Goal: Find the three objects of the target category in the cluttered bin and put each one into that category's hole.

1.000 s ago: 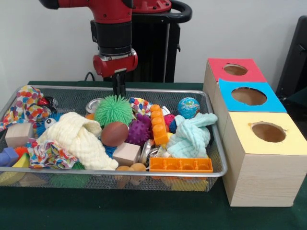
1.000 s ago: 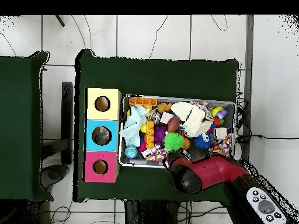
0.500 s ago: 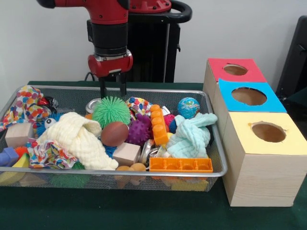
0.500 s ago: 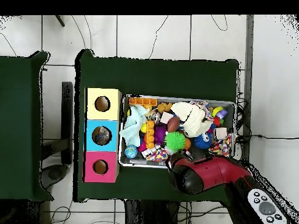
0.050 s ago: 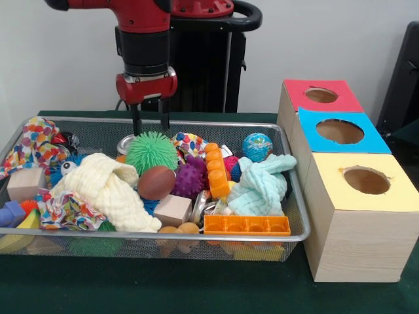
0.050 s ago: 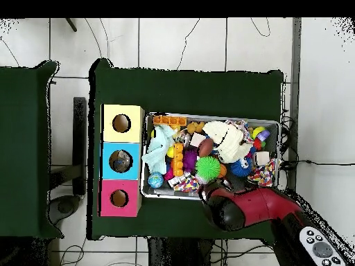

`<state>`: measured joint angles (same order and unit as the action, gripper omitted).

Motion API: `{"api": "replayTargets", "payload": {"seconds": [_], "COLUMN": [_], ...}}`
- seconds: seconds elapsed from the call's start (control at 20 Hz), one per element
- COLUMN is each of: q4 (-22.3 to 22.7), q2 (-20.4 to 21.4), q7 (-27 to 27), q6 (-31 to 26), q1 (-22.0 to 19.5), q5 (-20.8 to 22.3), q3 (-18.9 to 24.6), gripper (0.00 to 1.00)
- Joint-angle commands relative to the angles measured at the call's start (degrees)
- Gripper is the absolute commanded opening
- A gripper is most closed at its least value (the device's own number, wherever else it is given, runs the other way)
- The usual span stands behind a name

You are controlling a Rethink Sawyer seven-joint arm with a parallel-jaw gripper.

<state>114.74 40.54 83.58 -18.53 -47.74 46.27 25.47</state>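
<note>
Gripper (image 5: pixel 150 122) is hanging over the far edge of the wire bin (image 5: pixel 196 124), fingers (image 5: pixel 137 121) spread apart and holding nothing. The green spiky ball (image 5: pixel 154 152) is sitting just below and slightly to the right of the fingertips, not touching them; a silver tin lid (image 5: pixel 126 143) is lying right under the left-hand finger in the front view. Target category isn't obvious from the pictures, so I'm listing what's in the bin. Balls, five counted: the green spiky one, a purple spiky ball (image 5: pixel 188 180) beside it, a brown egg-shaped ball (image 5: pixel 156 182) between them, a globe ball (image 5: pixel 257 146) near the bin's far right corner, and probably a blue one (image 6: pixel 240 167) seen from overhead. Cloths, three or four: a cream cloth (image 5: pixel 108 190) toward the left, a mint cloth (image 5: pixel 262 183) toward the right, a polka-dot cloth (image 5: pixel 36 144) draped over the left rim, and a similar patterned scrap in front of the cream one. Two wooden blocks (image 5: pixel 173 209), and one orange plastic brick (image 5: pixel 247 225) leaning on the near rim. Three boxes with holes are standing in a row outside the bin's right edge: red box (image 5: pixel 321 96), blue box (image 5: pixel 339 132), yellow box (image 5: pixel 365 182).
</note>
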Motion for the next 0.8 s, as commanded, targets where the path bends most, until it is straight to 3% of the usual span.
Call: {"api": "replayTargets", "payload": {"seconds": [0.05,0.15,0.45,0.8], "q4": [0.1,1.1,0.8,2.0], "q2": [-2.2,-3.3,-3.9,-4.0], "q7": [3.0,2.8,1.4,0.8], "q6": [-5.2,-4.7,-1.7,-2.6], "q1": [-3.9,-5.2,-3.7,-4.9], "q5": [-9.2,-11.6,-9.2,-11.0], "q3": [6.5,8.4,7.0,9.5], "gripper": [1.0,1.0,1.0,1.0]}}
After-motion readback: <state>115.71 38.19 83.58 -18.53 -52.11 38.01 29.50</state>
